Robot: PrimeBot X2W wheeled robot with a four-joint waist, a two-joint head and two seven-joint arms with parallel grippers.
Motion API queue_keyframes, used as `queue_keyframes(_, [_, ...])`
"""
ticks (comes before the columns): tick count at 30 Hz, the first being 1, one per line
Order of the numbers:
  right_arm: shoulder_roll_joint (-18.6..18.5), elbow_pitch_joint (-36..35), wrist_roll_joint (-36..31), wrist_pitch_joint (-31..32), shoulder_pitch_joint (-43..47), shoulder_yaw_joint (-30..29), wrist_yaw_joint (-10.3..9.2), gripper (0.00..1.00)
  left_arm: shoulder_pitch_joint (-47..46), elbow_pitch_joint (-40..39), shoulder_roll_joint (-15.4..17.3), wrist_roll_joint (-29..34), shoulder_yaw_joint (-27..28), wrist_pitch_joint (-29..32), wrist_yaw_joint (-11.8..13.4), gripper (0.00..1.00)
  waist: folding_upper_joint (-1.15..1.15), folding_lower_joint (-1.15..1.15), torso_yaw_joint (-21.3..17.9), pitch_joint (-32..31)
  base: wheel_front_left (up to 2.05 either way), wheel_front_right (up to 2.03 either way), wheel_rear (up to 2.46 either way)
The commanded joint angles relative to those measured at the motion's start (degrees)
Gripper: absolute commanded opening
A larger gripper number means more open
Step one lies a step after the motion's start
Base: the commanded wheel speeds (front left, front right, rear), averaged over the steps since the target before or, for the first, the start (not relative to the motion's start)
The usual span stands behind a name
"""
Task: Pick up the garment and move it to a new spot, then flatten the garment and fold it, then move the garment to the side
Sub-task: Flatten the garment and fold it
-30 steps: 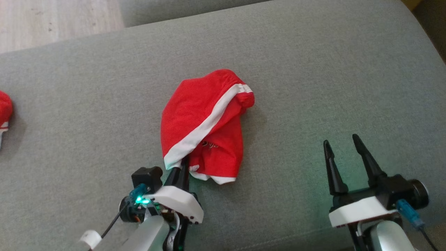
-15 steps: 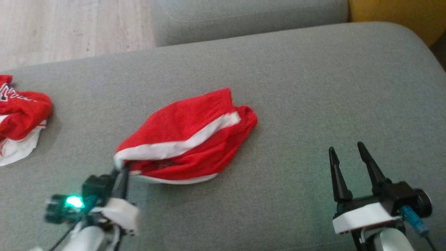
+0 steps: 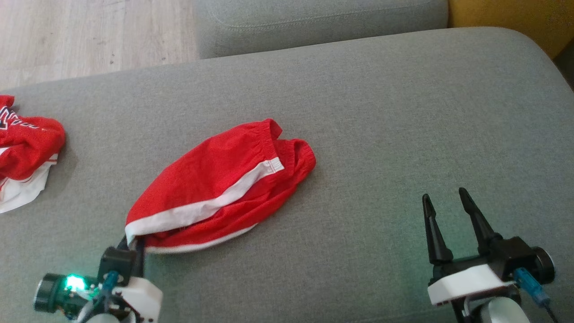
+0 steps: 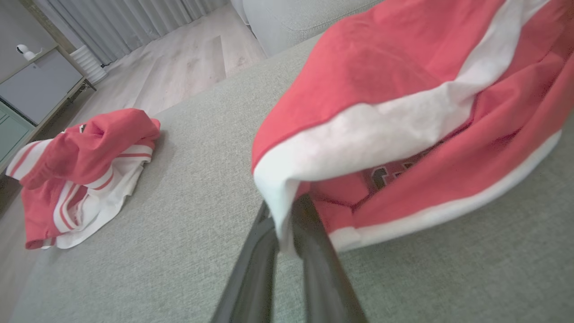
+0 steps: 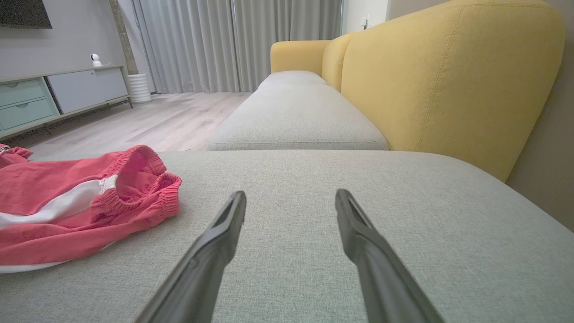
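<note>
— Where're the shorts (image 3: 215,197)?
— Mid grey woven cushion (image 3: 381,112): red mesh, white side stripe, gathered waistband, one long lump. L gripper (image 3: 132,242) is narrow, pinching the white hem corner. R gripper (image 3: 442,194) is spread wide, empty, well apart.

The left gripper (image 3: 132,246) and right gripper (image 3: 443,194) each have two long, tapering black fingers (image 3: 476,220) on a black base with a white shell (image 3: 466,278). A green light (image 3: 74,282) glows on the left wrist; a blue connector (image 3: 529,280) with a black cable (image 3: 550,309) sits on the right.
</note>
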Motion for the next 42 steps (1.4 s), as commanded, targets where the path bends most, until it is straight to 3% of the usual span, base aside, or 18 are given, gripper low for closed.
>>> queue_keyframes(1, [-0.31, -1.55, -0.01, -0.63, -1.71, 1.33, 0.43, 1.0, -1.73, -0.7, 0.69, -0.36, 2.43, -1.32, 0.58, 0.84, 0.0, 0.0, -0.06, -0.09, 0.0, 0.0, 0.0])
queue_keyframes(2, [-0.31, -1.47, -0.08, -0.63, -1.68, 1.26, 0.43, 1.0, -1.62, -0.27, 0.19, -0.87, 2.75, -2.12, 0.57, 1.0, 0.0, 0.0, -0.04, -0.2, 0.0, 0.0, 0.0])
queue_keyframes(11, [-0.31, -0.52, -0.37, -0.63, -1.11, 1.08, 0.43, 1.0, -0.49, -1.24, -3.6, -4.82, 4.83, -8.08, -0.58, 1.0, 0.0, 0.0, 2.21, -2.44, 0.0, 0.0, 0.0])
queue_keyframes(20, [-0.31, 1.75, 1.51, 3.38, -7.93, 7.19, 0.43, 1.0, 3.75, -9.44, -6.83, -6.11, 4.86, -10.7, 0.48, 1.0, 0.0, 0.0, 9.4, -3.45, 0.0, 0.0, 0.0])
queue_keyframes(28, [-0.31, 12.88, 5.05, 12.14, -19.34, 10.85, 0.43, 1.0, 5.3, -13.45, -10.85, -5.34, 2.15, -11.45, 0.53, 1.0, 0.0, 0.0, 18.38, -1.49, 0.0, 0.0, 0.0])
queue_keyframes(39, [-0.31, 26.66, 10.77, 17.0, -26.25, 12.88, 0.43, 1.0, 5.07, -13.61, -12.05, -4.4, 1.64, -11.86, 0.5, 1.0, 0.0, 0.0, 23.52, 0.38, 0.0, 0.0, 0.0])
queue_keyframes(40, [-0.31, 27.41, 11.42, 16.78, -26.7, 13.22, 0.43, 0.75, 5.12, -13.66, -12.07, -4.38, 1.79, -11.89, 0.52, 1.0, 0.0, 0.0, 23.46, 0.49, 0.0, 0.0, 0.0])
queue_keyframes(42, [-0.31, 28.48, 13.03, 16.04, -27.57, 14.08, 0.43, 0.14, 5.29, -13.82, -12.1, -4.35, 2.25, -11.96, 0.72, 1.0, 0.0, 0.0, 22.96, 0.75, 0.0, 0.0, 0.0])
